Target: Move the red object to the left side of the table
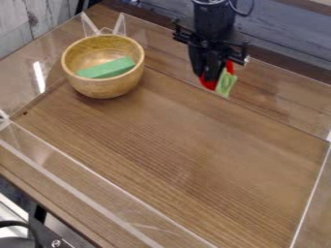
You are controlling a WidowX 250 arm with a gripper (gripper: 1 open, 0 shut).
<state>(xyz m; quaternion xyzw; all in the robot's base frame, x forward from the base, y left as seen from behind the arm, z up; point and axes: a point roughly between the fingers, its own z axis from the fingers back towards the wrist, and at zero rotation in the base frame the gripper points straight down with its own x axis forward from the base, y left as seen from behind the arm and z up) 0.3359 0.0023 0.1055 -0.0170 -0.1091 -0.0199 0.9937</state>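
- Table point(181, 165): brown wood-grain top, grain running roughly left to right, glossy with soft reflections
- Low clear acrylic walls point(77, 199) border the table; near-left wall runs diagonally across the lower left, right wall edge shows at far right
- Small clear upright pieces stand at the back-left corner behind the bowl
- Beyond the back edge: dark surface, blurred, details not readable
- Upper left outside the wall: pale floor or bench strip; lower left corner: dark gear with cables, unclear what it is
- Bowl point(72, 82): tan wood, round, sits on the table at back left, upright
- Green block point(106, 68) lies flat inside the bowl, tilted against the inner side
- Arm point(211, 15): black, comes down from the top edge at back centre-right, pointing steeply down
- Gripper point(215, 79): fingers clenched on the red object, jaws narrow around it
- Red object point(223, 77): small glossy red piece with light-green end poking out lower right of the fingers; held in the air above the table, not touching the top
- It hangs over the back-right part of the table, well apart from the bowl, to the right of it
- Faint dark shadow or reflection on the top below the gripper
- Rest of the tabletop in front shows only wood grain and glare
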